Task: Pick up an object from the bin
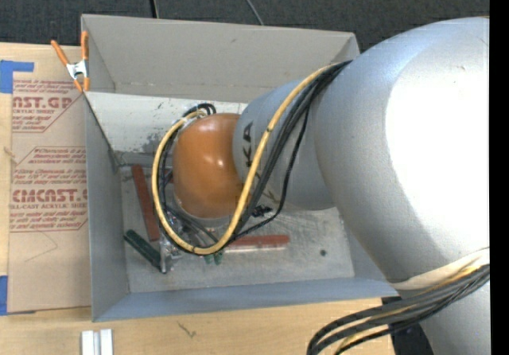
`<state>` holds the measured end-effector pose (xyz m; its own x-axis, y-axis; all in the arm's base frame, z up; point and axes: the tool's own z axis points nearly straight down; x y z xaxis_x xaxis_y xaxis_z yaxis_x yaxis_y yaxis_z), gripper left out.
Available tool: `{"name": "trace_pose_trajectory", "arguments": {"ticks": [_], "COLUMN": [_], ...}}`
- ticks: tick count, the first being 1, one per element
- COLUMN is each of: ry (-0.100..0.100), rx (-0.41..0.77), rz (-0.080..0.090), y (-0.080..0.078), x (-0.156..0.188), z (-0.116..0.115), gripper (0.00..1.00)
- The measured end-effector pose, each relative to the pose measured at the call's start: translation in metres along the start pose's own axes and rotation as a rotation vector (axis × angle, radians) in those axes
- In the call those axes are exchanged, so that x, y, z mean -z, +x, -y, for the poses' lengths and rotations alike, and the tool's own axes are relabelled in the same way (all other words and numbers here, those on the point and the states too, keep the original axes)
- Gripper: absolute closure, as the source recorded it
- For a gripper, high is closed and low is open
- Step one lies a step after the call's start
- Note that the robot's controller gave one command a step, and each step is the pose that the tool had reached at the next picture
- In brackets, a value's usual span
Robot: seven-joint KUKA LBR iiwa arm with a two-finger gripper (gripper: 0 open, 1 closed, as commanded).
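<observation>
Bin [107, 210]: grey metal, scuffed floor.
Pincer [165, 256]: low at the front-left floor; opening cannot be told.
Dark green bar [141, 244]: just beside the pincer.
Handling: probably light and stiff; grip across its narrow width.

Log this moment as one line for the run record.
arm: in bin | end effector: low, view's lower left, beside dark green piece | nearby: brown-red stick, red bar | held: none seen

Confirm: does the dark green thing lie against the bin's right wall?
No, the dark green thing lies near the bin's left wall, at the front, left of the orange wrist cover.
</observation>
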<state>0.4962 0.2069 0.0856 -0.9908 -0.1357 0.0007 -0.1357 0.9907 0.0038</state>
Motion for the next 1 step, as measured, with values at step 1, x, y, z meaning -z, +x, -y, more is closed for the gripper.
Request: {"name": "trace_pose_trajectory", "arguments": {"ticks": [1], "ry": [0.002], "rx": [0.035], "rz": [0.008], "y": [0.0074], "x": [0.1775], "z": [-0.0029], "gripper": [1.0]}}
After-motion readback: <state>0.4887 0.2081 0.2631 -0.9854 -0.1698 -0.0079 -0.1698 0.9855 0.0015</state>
